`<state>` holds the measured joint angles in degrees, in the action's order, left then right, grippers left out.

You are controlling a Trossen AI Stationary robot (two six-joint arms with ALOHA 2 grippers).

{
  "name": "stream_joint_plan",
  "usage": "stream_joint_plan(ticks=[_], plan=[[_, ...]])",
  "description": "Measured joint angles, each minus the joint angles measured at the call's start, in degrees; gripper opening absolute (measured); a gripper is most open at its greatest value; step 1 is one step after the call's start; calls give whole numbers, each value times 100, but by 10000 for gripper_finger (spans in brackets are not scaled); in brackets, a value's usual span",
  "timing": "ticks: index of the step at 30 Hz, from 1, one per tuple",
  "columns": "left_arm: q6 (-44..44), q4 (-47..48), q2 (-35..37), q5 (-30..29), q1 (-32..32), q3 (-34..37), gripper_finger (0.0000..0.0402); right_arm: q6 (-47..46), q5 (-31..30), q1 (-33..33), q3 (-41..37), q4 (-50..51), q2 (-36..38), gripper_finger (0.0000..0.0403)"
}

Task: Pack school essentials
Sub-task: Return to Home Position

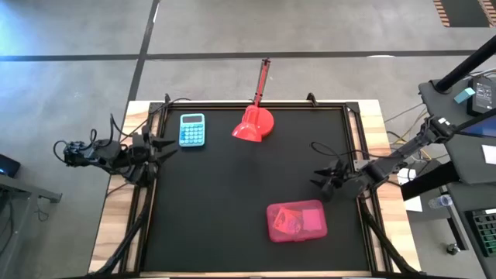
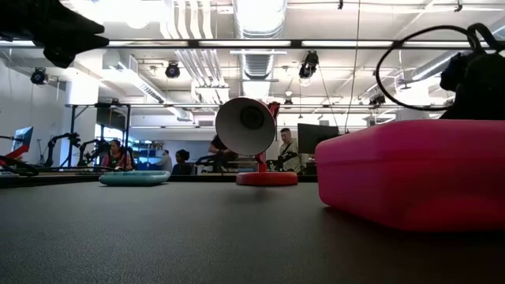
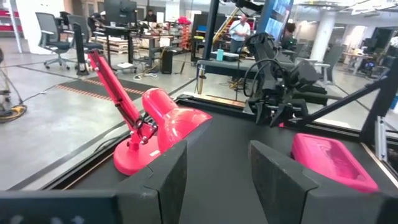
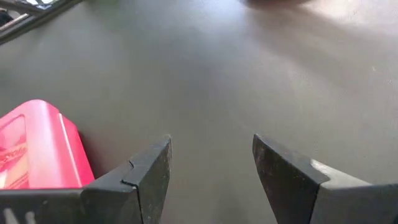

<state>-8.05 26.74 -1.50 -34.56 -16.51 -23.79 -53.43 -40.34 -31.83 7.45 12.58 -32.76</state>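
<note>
A shut pink case [image 1: 296, 221] lies flat on the black mat near the table's front right; it also shows in the low view [image 2: 410, 173] and the right wrist view [image 4: 37, 149]. Something orange shows dimly through its lid; the school essentials are otherwise hidden. My right gripper [image 1: 324, 183] stands open just beyond the case's far right corner, low over bare mat [image 4: 211, 162]. My left gripper [image 1: 166, 147] waits open at the table's left edge, pointing level across the mat [image 3: 217, 168]. Neither gripper has anything between its fingers.
A light-blue calculator [image 1: 192, 129] lies at the far left of the mat. A red desk lamp [image 1: 254, 124] stands at the far middle, its arm reaching past the far edge. The mat's middle [image 1: 232, 194] is bare. People and desks show in the room behind.
</note>
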Motion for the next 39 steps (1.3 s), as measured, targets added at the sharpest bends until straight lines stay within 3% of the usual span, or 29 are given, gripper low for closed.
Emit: stream_joint_plan(ticks=[11,24,39], plan=[[1,-10,2,-362,-2,9,155,45,22,0,-267,-259,1031,215],[-3,-11,4,-365,-2,44,155,46,20,0,-335,-501,2314,215],[-31,-21,4,-363,-2,44,155,46,21,0,-286,-395,2739,215]])
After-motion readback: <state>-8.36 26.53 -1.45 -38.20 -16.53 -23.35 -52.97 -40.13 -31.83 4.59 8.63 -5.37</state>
